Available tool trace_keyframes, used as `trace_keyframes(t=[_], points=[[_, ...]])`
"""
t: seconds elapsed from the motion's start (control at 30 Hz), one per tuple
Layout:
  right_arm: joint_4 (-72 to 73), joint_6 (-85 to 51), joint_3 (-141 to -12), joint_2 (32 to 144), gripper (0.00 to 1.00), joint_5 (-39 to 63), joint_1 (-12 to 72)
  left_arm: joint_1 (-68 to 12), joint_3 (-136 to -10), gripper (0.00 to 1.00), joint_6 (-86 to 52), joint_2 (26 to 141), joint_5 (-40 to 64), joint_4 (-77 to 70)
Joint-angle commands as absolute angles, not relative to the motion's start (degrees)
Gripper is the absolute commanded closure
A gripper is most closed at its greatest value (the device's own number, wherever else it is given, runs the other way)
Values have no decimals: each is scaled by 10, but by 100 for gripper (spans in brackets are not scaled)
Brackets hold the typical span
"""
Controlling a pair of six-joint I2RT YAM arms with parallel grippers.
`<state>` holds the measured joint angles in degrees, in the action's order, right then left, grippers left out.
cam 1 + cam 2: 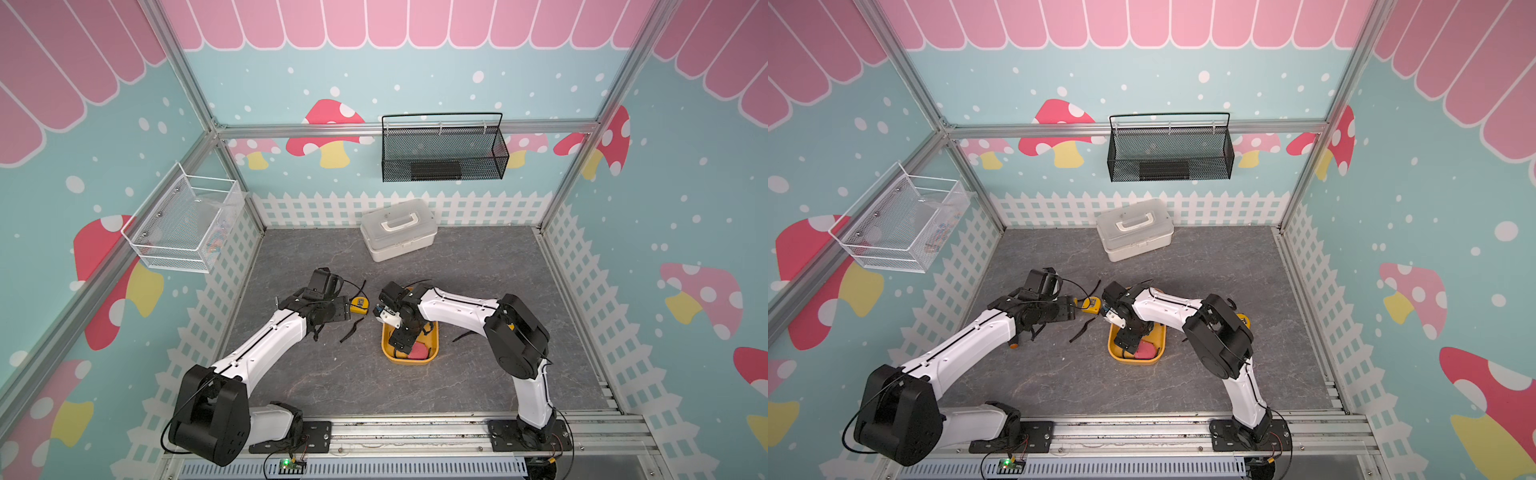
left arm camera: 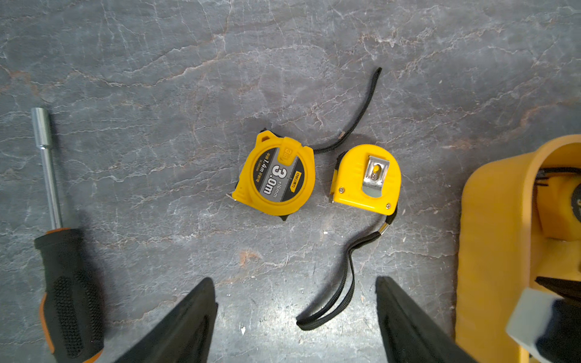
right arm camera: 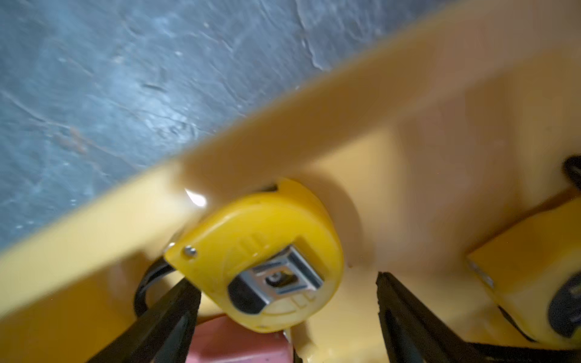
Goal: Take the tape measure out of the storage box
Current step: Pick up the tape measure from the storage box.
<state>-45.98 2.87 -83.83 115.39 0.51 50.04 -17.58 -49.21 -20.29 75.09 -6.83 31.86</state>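
Farther from me, the left fingers [image 2: 188, 320] hang spread wide and empty over the worktop [image 2: 157, 78], above two loose tape measures [image 2: 276, 176]. Further right, the right fingers [image 3: 408, 314] gape wide inside the storage box [image 3: 345, 94], straddling a tape measure [image 3: 261, 251] lying against its wall. It looks dense, rigid and slick; I'd pinch across the case's sides, avoiding strap and steel clip.
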Motion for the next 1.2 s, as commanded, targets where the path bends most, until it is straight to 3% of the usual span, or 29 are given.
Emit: trace_keyframes(t=[0.0, 0.43, 0.87, 1.17], points=[[-437, 63, -827, 1129, 11, 47, 505, -171, -490, 19, -212, 739, -57, 313], [-417, 136, -848, 1168, 12, 40, 506, -171, -486, 18, -221, 727, -53, 314], [-414, 146, -846, 1172, 39, 0, 503, -171, -481, 17, -226, 719, -50, 314], [-414, 90, -820, 1151, 44, -24, 471, -171, -475, 17, -227, 719, -50, 314]])
